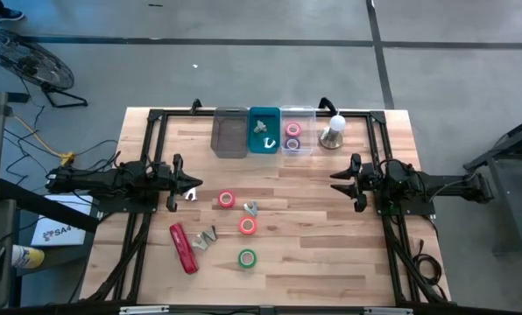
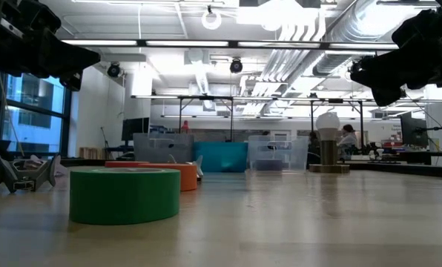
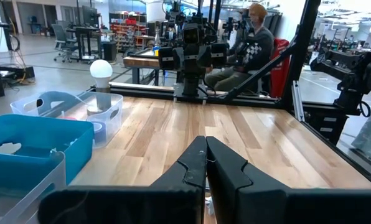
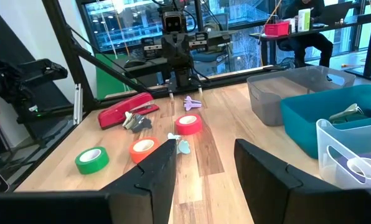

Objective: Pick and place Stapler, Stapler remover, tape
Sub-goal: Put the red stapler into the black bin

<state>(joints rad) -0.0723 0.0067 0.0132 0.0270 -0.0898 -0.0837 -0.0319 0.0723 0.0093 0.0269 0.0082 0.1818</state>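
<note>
Left pincer [image 1: 191, 194] is closed and empty above the wooden desk [image 1: 331, 245]. The slim red stapler [image 1: 184, 248] lies near the desk's front-left; its far end is visible in the right wrist view. Green tape roll [image 1: 247, 258] lies right of it. Right pincer [image 1: 338, 181] stands open, empty.

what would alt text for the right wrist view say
The right gripper's open fingers frame a wooden table holding a red stapler, red, orange and green tape rolls and small metal staple removers. Grey, teal and clear bins line one side.
</note>
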